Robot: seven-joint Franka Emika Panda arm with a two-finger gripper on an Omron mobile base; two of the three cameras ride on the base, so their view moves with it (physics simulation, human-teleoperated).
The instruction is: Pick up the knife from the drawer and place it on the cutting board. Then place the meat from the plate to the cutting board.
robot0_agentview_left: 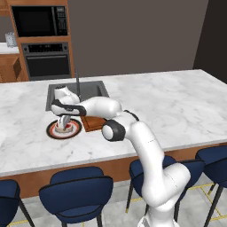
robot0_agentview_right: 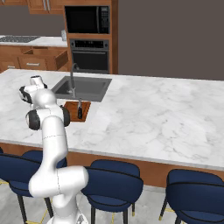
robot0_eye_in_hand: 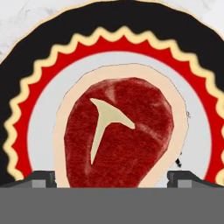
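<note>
Red meat (robot0_eye_in_hand: 118, 131) lies at the plate's (robot0_eye_in_hand: 26, 78) centre, directly beneath the claw (robot0_agentview_left: 64, 125), whose tips stand wide apart, straddling it and gripping nothing. Beside the plate, the knife (robot0_agentview_right: 79, 109) lies on the cutting board (robot0_agentview_right: 70, 114).

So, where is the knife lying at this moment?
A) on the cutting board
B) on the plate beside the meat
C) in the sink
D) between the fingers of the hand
A: in the right base view the knife lies on the cutting board, in front of the sink.
</note>
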